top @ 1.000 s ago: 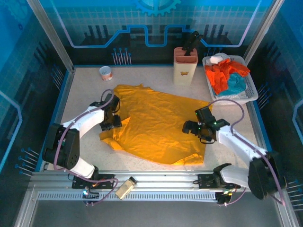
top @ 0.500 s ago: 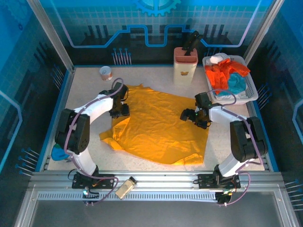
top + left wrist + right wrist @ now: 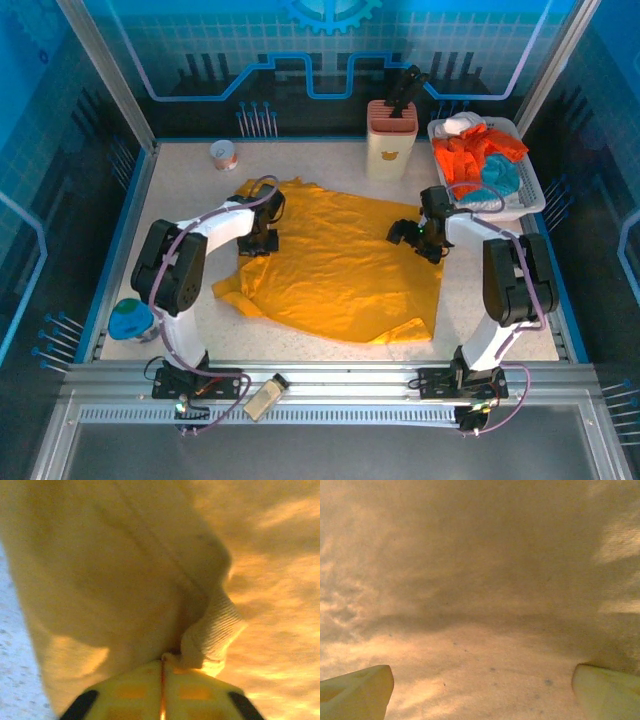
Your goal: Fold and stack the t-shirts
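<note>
Looks like the flatten-it-out step before any fold. The golden-yellow soft cloth t-shirt lies rumpled but mostly open across the middle of the table. The left tool is clenched on a ribbed bit, the collar I'd guess, on the shirt's left side. The right tool hangs released over its far-right corner. Next it needs a pinch there, then both pulling outward. The long axis seems to run far-left to near-right, neck end probably left.
</note>
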`<state>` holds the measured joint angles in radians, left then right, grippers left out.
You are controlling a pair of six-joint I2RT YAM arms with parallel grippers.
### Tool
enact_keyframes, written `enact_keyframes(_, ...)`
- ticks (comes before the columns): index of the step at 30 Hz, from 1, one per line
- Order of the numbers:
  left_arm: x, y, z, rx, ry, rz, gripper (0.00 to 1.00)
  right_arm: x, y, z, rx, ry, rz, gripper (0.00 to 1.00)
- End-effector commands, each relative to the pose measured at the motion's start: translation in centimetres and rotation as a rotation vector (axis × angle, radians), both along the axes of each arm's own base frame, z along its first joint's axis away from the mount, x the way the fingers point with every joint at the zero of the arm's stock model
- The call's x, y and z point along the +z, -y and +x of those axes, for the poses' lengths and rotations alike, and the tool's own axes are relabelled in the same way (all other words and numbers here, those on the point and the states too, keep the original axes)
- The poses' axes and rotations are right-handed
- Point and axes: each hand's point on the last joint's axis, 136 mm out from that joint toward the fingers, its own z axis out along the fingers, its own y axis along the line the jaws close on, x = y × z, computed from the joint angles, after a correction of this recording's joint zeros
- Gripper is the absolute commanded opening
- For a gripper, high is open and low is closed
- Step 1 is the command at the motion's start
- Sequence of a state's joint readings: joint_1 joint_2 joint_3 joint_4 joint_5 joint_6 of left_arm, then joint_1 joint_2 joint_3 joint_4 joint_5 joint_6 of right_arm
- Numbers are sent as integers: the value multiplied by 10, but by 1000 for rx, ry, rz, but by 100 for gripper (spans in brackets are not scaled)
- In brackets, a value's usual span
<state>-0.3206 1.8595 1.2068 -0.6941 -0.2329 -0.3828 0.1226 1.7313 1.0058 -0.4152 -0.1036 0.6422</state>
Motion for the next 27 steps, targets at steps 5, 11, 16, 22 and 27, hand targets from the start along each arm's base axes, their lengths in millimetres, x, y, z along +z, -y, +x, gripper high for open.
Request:
enact_keyframes(5, 25, -64, -11, 174, 44, 42, 0, -11, 32, 28, -75, -25, -28, 94)
enact_keyframes(11, 32, -104, -35, 347, 68, 27, 0, -7, 47, 49, -119, -9, -44, 93)
enact_keyframes(16, 34, -126, -53, 439, 69, 42, 1, -5, 54, 54, -124, -8, -60, 93)
enact_keyframes(22, 49, -128, -64, 451, 84, 48, 29, 5, 57, 51, -121, 18, -75, 93)
enact_keyframes(27, 69, -102, -79, 391, 115, -18, 48, 17, 47, 45, -84, 56, -50, 95)
